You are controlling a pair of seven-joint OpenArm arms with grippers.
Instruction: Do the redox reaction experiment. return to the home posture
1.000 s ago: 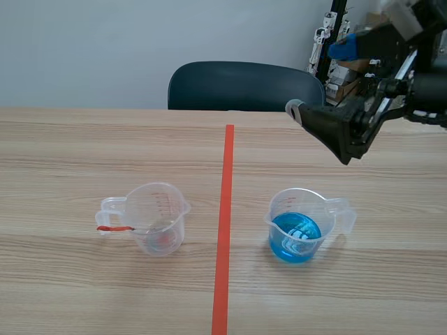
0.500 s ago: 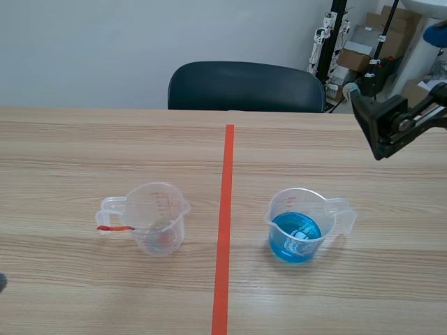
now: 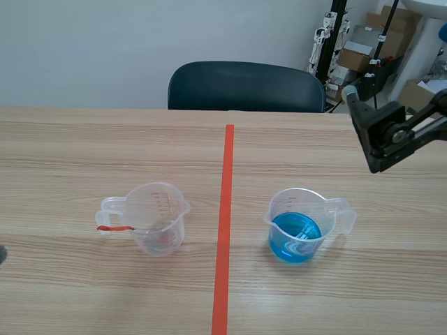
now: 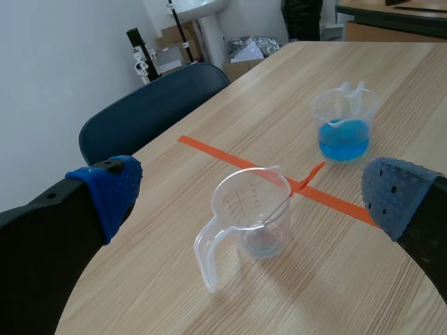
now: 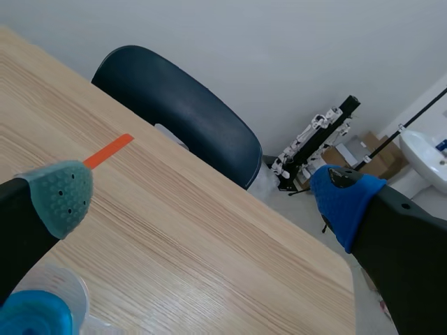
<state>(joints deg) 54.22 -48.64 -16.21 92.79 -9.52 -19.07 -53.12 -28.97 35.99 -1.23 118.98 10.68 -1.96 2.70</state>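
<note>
Nothing legible showed anywhere. The clear plastic measuring jug (image 3: 158, 218), standing toward the left edge of the light wooden table (image 3: 70, 153), bore faint red graduation marks on its wall, too small to read as numbers. The brown cardboard boxes (image 3: 364, 47) beyond the table's far right corner carried no print that could be made out.

Illumination bright, even and diffuse in all views. Worktop (image 3: 84, 153) and wall (image 3: 105, 42) uniformly lit. Beaker of blue liquid (image 3: 299, 227) shows small pale glints on the liquid. Clear beaker (image 4: 255, 216) casts a weak, soft-edged shadow at its base.
</note>
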